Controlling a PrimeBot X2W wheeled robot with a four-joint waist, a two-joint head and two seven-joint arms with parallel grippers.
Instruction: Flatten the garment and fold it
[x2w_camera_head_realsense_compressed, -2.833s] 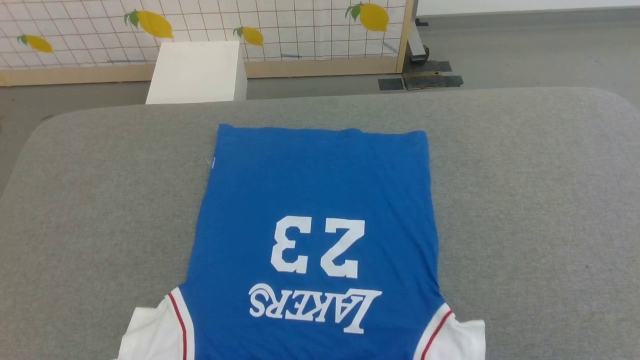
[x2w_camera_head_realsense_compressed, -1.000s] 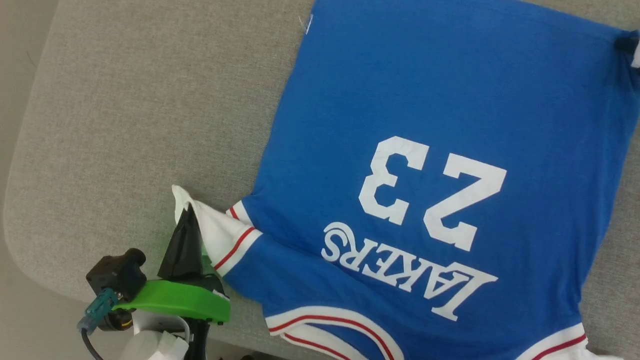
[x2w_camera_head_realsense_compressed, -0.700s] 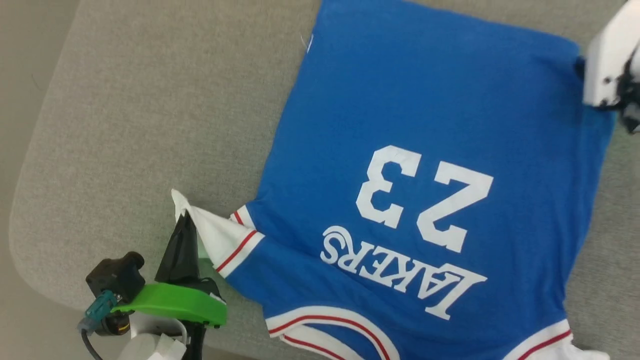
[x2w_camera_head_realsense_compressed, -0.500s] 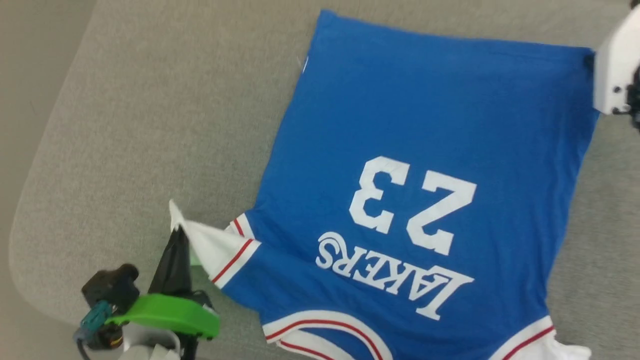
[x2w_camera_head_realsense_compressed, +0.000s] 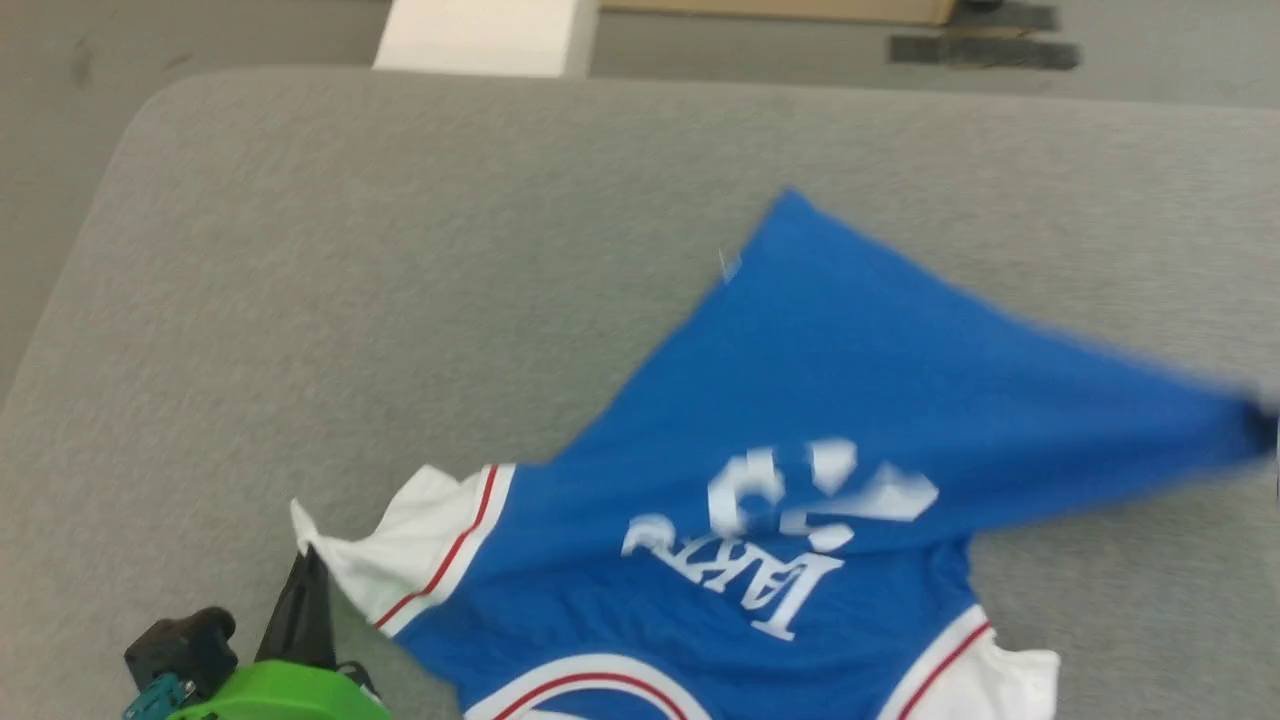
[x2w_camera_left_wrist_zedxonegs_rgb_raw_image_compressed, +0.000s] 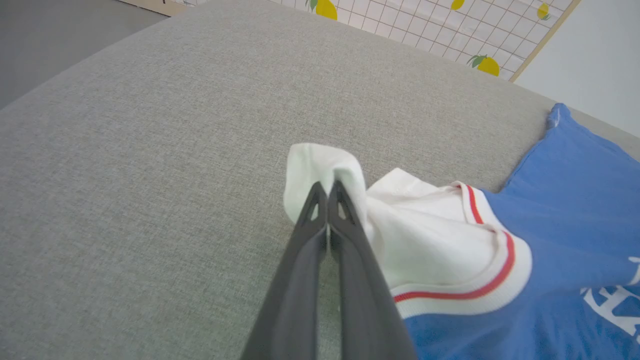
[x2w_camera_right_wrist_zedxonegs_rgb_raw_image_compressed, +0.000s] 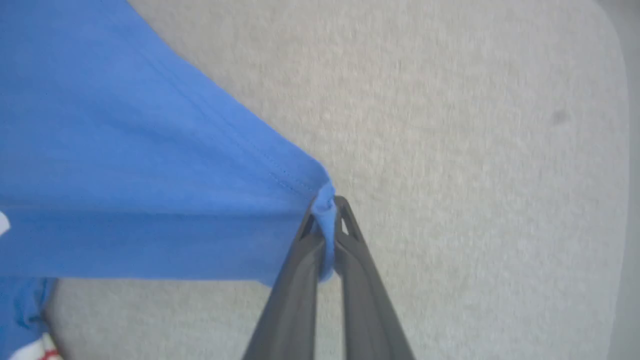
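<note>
Spreading the garment (x2w_camera_head_realsense_compressed: 850, 380) on the desk (x2w_camera_head_realsense_compressed: 400, 250), we are seeing it skewed in the head view (right corner blurred). Left wrist view: the left gripper (x2w_camera_left_wrist_zedxonegs_rgb_raw_image_compressed: 326, 187) is pinching shut on its sleeve (x2w_camera_left_wrist_zedxonegs_rgb_raw_image_compressed: 425, 240). Right wrist view: the right gripper (x2w_camera_right_wrist_zedxonegs_rgb_raw_image_compressed: 327, 202) is clamping its hem (x2w_camera_right_wrist_zedxonegs_rgb_raw_image_compressed: 300, 180); we are pulling it quickly taut.

Bright even light, faint shadows, bright blue jersey shirt (x2w_camera_head_realsense_compressed: 860, 400) motion-smeared toward 3 o'clock in head view, right wrist view hazy, left wrist view sharp

BLURRED: jersey (x2w_camera_head_realsense_compressed: 850, 370) numerals (x2w_camera_head_realsense_compressed: 820, 490) and lettering (x2w_camera_head_realsense_compressed: 740, 585) smeared, unreadable, right of the fingers (x2w_camera_left_wrist_zedxonegs_rgb_raw_image_compressed: 355, 280) of the left gripper (x2w_camera_left_wrist_zedxonegs_rgb_raw_image_compressed: 327, 186) | CUT OFF: collar trim (x2w_camera_head_realsense_compressed: 560, 672) by head view's bottom edge; lettering by left wrist view's right edge | HIDDEN: sleeve (x2w_camera_left_wrist_zedxonegs_rgb_raw_image_compressed: 320, 162) edge pinched between left fingers; hem corner (x2w_camera_right_wrist_zedxonegs_rgb_raw_image_compressed: 300, 185) end between the fingers (x2w_camera_right_wrist_zedxonegs_rgb_raw_image_compressed: 295, 300) of the right gripper (x2w_camera_right_wrist_zedxonegs_rgb_raw_image_compressed: 327, 202)
</note>
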